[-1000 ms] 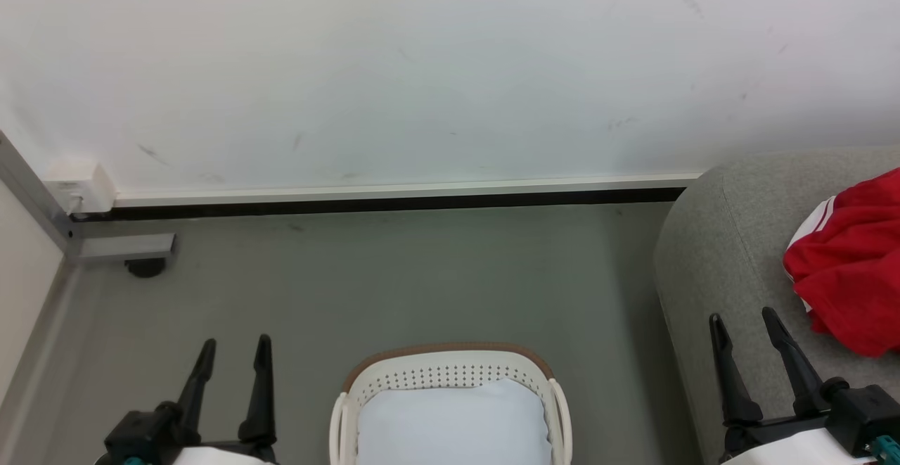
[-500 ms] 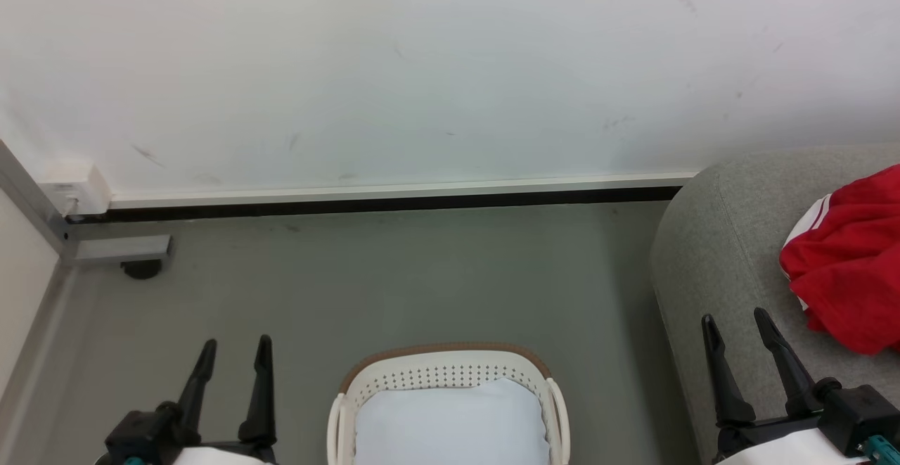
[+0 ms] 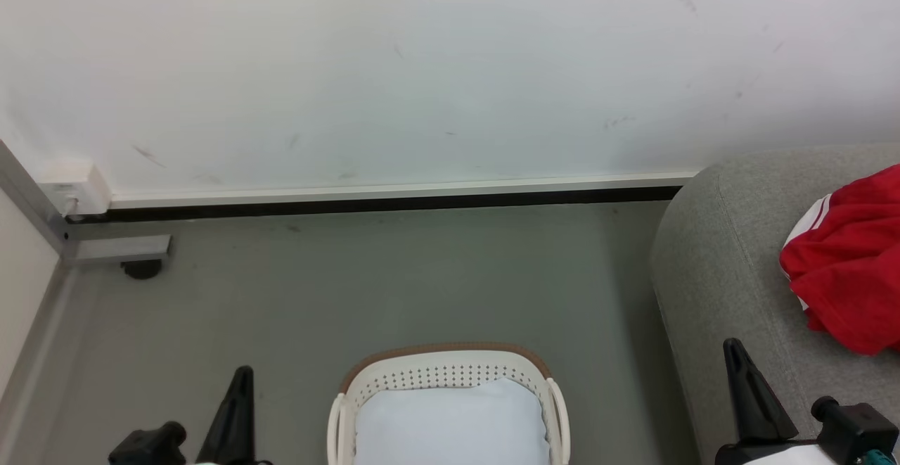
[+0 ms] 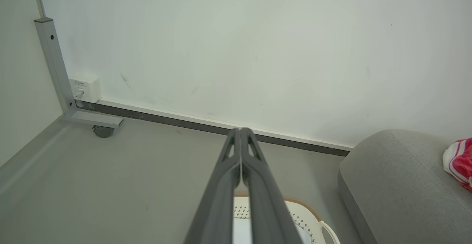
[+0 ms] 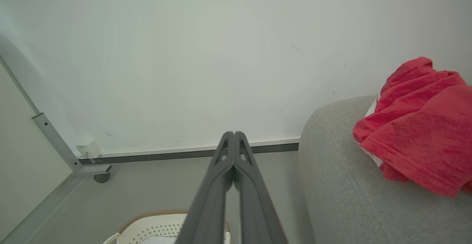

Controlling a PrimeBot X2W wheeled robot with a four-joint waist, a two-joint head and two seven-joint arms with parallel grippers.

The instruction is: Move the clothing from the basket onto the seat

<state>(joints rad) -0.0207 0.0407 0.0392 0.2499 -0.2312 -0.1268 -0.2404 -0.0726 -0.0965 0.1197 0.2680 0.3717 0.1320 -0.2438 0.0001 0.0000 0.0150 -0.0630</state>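
Judging from the crumpled bright red sportswear clothing (image 3: 847,268) lying on the light grey woven-fabric sofa seat (image 3: 710,275), the moving looks done, with the left gripper (image 4: 240,131) and right gripper (image 5: 233,134) both pinched closed and empty; next comes checking the oval white perforated plastic basket (image 3: 450,375), whose near half is cut off.

From the head we look forward and down over the basket (image 3: 443,375) to the floor (image 3: 394,275) and wall (image 3: 422,64). Our wrist cameras sit lower, sighting along the left gripper (image 4: 240,130) and right gripper (image 5: 233,133) at that same wall (the right one nearer the seat (image 5: 343,185)). All three share basket, seat end and corner post (image 3: 28,198).
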